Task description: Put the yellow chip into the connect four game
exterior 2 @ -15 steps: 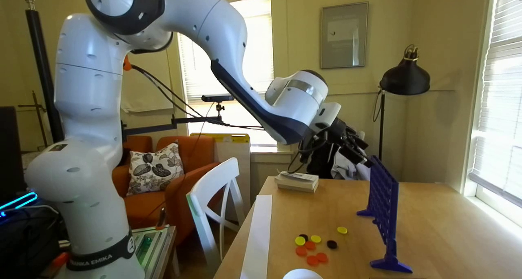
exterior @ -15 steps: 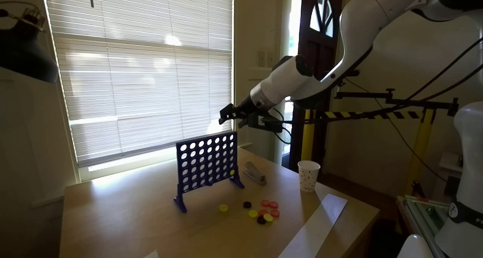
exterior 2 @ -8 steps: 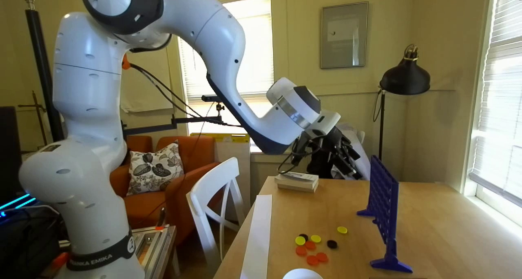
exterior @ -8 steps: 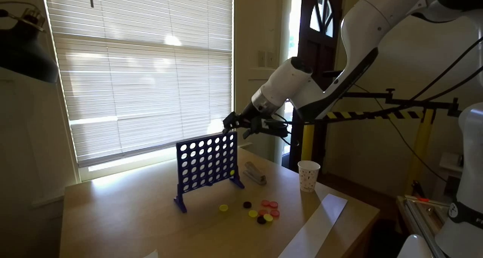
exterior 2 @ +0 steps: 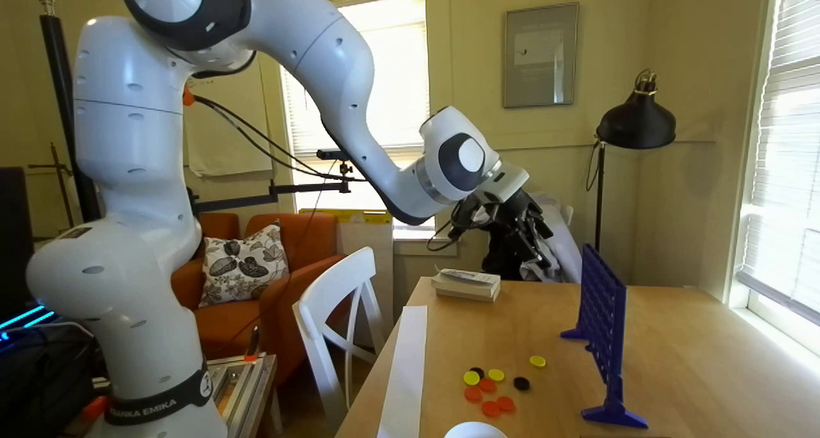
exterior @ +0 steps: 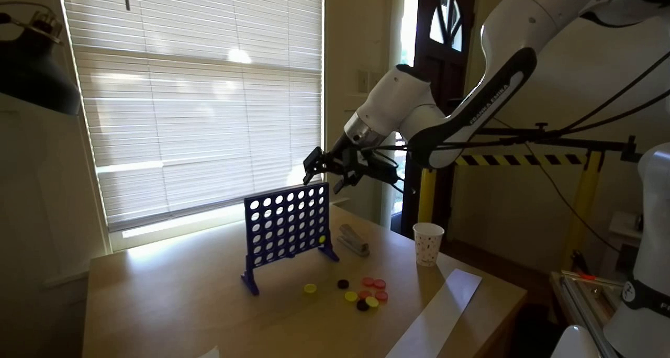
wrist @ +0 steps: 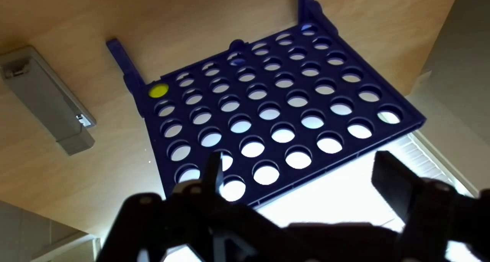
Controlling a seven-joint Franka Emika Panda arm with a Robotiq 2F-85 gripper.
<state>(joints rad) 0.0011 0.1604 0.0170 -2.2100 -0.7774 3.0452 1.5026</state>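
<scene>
The connect four game, a dark blue upright grid (exterior: 286, 214), stands on the table; it also shows in an exterior view (exterior 2: 603, 316) and the wrist view (wrist: 266, 78). One yellow chip (wrist: 158, 90) sits inside it, in the bottom-row corner hole on the stapler side; it also shows in an exterior view (exterior: 322, 239). Three more yellow chips lie on the table, one apart (exterior: 310, 289) and two (exterior: 350, 297) (exterior: 372, 302) among other chips. My gripper (wrist: 300, 174) is open and empty, above and apart from the board, in both exterior views (exterior: 322, 183) (exterior 2: 544, 249).
Red chips (exterior 2: 491, 408) and black chips (exterior 2: 521, 383) lie on the table (exterior: 172, 305). A stapler (exterior: 355, 240) lies beside the board. A paper cup (exterior: 428, 244), a paper strip (exterior: 437, 316), a book stack (exterior 2: 467, 287) and a white chair (exterior 2: 339, 310) are nearby.
My gripper has drawn back from the board toward the arm's base, dipping and then rising a little. The wrist has turned. The gripper stays open, and the board and chips have not moved.
</scene>
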